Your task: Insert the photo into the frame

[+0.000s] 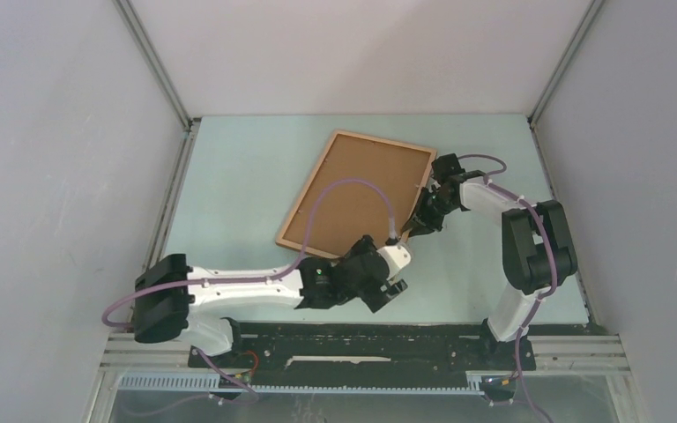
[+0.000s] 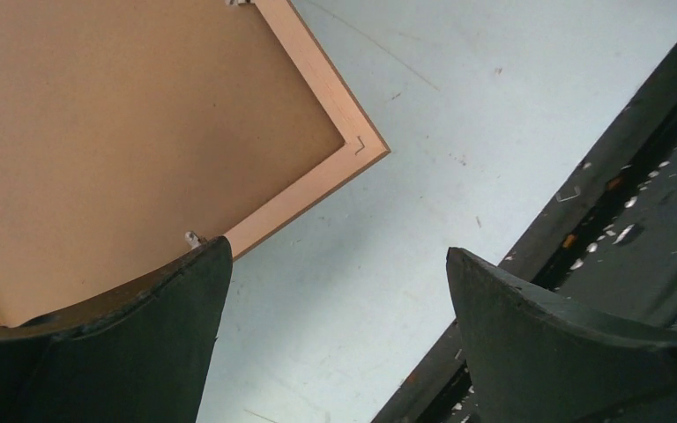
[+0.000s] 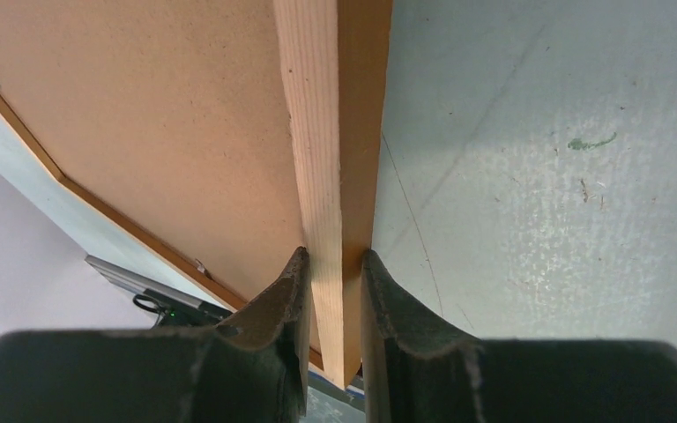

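We are looking down from high behind the near edge, taking in the whole table (image 1: 247, 176). From the left wrist we are peering at a corner of the frame (image 2: 328, 97); from the right wrist, closer still, along its edge. All three views are sharing that frame.

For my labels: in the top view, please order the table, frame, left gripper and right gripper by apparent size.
1. table
2. frame
3. left gripper and right gripper: they look alike, so not ranked.
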Available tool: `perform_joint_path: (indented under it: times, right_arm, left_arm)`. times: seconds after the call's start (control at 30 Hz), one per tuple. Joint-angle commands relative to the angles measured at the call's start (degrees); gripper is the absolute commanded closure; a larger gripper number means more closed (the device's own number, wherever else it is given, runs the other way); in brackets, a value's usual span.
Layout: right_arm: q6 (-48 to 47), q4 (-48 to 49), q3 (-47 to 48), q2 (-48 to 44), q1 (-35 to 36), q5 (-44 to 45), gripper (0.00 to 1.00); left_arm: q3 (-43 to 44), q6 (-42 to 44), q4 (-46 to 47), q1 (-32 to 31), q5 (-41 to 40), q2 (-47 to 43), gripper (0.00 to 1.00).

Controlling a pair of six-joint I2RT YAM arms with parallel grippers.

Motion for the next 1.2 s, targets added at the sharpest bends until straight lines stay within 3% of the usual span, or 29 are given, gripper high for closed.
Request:
perform_joint_path:
  times: [0.0, 0.53, 0.97, 1.17]
  right_arm:
    - [4.0, 2.1, 2.9, -3.3, -0.4, -4.8, 1.00]
    - [5.3, 0.4, 2.9, -5.6, -0.5, -4.7, 1.00]
    - [6.3, 1.1, 2.9, -5.6, -0.4, -5.7, 1.00]
    - [6.0, 1.3, 2.9, -4.9, -0.4, -6.0, 1.00]
  left_arm:
    - [1.9, 5.8, 1.5, -3.8, -12.6, 2.2, 0.00]
    - [-2.1, 14.1, 13.2, -7.0, -19.7, 12.0, 0.00]
    - [3.7, 20.4, 21.9, -8.2, -39.8, 27.1, 0.01]
    - [1.9, 21.0, 26.2, -8.2, -44.9, 26.5, 0.12]
